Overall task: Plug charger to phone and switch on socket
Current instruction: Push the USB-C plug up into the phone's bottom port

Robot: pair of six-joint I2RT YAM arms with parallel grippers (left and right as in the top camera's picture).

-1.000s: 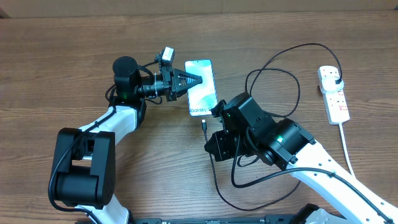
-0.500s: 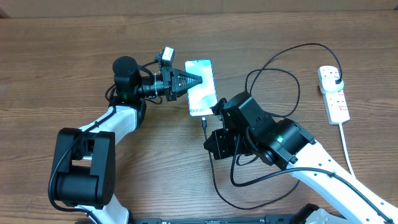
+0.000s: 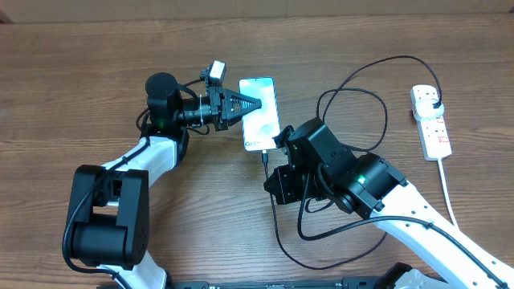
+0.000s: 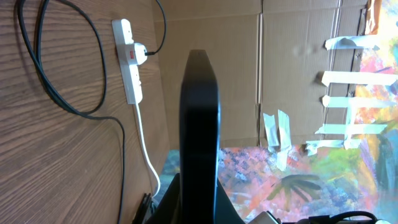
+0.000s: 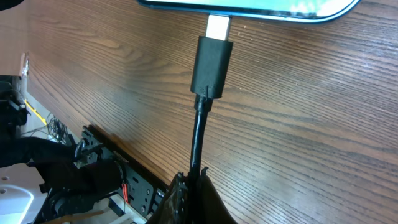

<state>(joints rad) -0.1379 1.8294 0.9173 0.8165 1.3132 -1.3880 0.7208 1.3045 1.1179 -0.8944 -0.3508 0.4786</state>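
Note:
The phone is held up above the table with its screen lit, and my left gripper is shut on its left edge. In the left wrist view the phone shows edge-on as a black slab between the fingers. My right gripper is shut on the charger cable just behind its connector. The silver tip touches the phone's bottom edge, with much of the tip showing. In the overhead view the right gripper sits just below the phone. The socket lies at the far right with the white plug in it.
The black charger cable loops across the table between the right arm and the socket. The socket's white cord runs toward the front right. The socket and the cable loop also show in the left wrist view. Cardboard stands behind the table.
My right gripper has moved the connector a little toward the phone, so the tip now meets the phone's bottom edge. The left gripper has kept its hold on the phone.

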